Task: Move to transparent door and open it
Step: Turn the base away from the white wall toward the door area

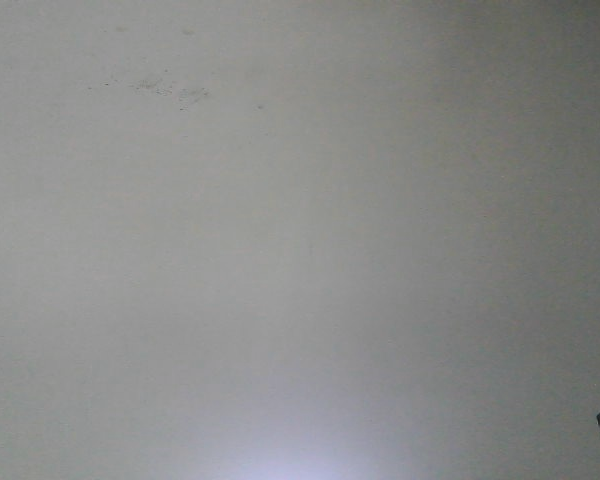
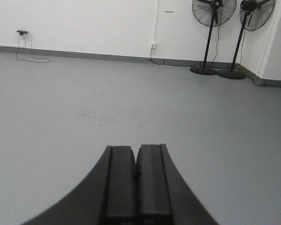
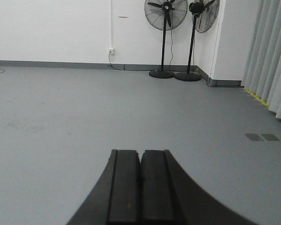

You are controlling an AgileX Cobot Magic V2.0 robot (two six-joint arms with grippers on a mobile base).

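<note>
Both pincers closed, grey floor (image 3: 61,117) ahead.
I see the left gripper (image 2: 136,154) and right gripper (image 3: 141,157) with fingers pressed together; two fans (image 3: 166,11) stand by the wall (image 3: 47,28); the door shows in none of my views.

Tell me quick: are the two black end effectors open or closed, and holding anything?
Left end effector: closed, holding nothing.
Right end effector: closed, holding nothing.

Nothing readable shows in any of the three views: no lettering, label, brand, number or sign (the small dark mark (image 3: 123,17) high on the white wall (image 3: 47,28) is too small to tell).
</note>
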